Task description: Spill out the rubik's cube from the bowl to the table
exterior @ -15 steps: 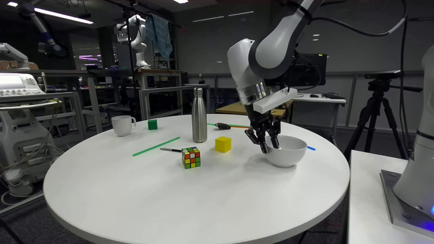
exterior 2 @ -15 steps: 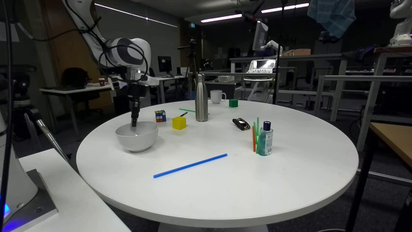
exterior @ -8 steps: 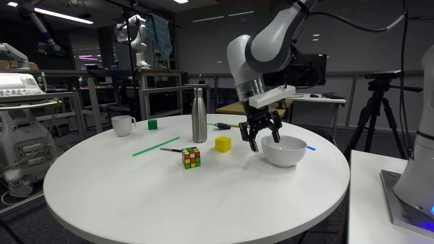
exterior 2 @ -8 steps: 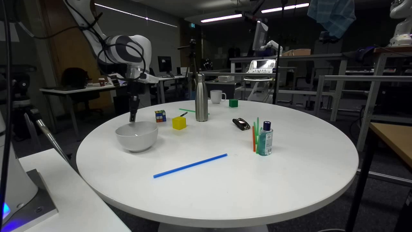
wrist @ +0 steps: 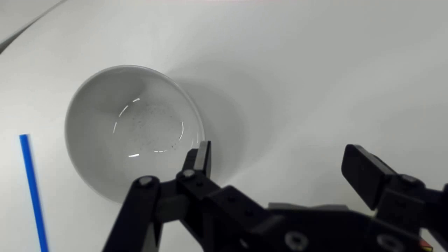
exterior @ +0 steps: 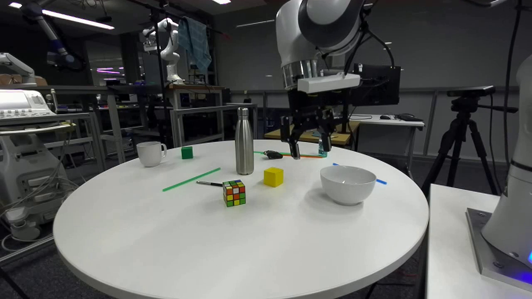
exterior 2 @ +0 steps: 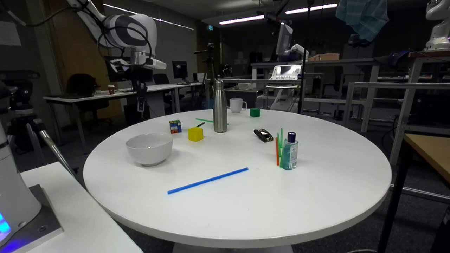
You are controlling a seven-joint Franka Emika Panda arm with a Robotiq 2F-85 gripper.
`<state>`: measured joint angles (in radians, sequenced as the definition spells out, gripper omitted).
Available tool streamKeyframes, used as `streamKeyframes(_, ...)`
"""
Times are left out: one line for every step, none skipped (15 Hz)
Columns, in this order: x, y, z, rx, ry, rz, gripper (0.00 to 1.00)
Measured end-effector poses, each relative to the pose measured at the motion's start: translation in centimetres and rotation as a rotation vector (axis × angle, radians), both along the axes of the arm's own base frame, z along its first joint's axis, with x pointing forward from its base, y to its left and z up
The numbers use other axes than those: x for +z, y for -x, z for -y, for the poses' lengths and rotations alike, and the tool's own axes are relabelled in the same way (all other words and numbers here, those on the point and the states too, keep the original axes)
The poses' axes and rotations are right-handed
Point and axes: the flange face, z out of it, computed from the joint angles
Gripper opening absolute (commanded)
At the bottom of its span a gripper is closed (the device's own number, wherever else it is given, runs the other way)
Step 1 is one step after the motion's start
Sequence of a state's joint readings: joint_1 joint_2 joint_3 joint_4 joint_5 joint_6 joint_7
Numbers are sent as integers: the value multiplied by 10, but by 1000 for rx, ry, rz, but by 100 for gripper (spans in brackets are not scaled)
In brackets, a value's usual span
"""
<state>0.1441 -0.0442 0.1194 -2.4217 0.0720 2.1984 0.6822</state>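
A Rubik's cube (exterior: 234, 193), likely light, rigid and best pinched across opposite faces, is seen on the white table (exterior: 187, 245), well apart from the upright bowl (exterior: 348, 186), whose glossy wall is judged slippery and best taken at the rim. Nothing is held by the gripper (exterior: 311, 150), its jaws spread wide above the table.

On the round white table (exterior: 199, 253), the multicoloured rubik's cube (exterior: 234, 194) (dark-edged) is seen well apart from the upright white bowl (exterior: 348, 187).
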Motion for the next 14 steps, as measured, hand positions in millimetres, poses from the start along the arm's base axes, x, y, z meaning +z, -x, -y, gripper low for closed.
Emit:
streamKeyframes(9, 4, -3, 15, 3, -9, 100)
streamKeyframes(19, 9, -5, 28, 6, -15, 100)
streamKeyframes(29, 14, -7, 39, 10, -22, 100)
streamKeyframes(40, 19, -9, 48, 16, -29, 100)
streamKeyframes(50, 25, -11, 58, 24, -38, 100)
streamKeyframes(61, 31, -13, 72, 29, -41, 100)
streamKeyframes(72, 36, -16, 93, 35, -38, 100)
streamKeyframes(83, 40, -18, 114, 40, -28, 100)
streamKeyframes(94, 43, -22, 137, 45, -8, 100)
streamKeyframes(101, 46, -24, 144, 45, 8, 100)
streamKeyframes(102, 47, -24, 145, 46, 9, 100)
streamKeyframes(99, 47, -23, 143, 47, 3, 100)
streamKeyframes(96, 46, -23, 142, 48, -3, 100)
streamKeyframes(94, 46, -23, 141, 48, -7, 100)
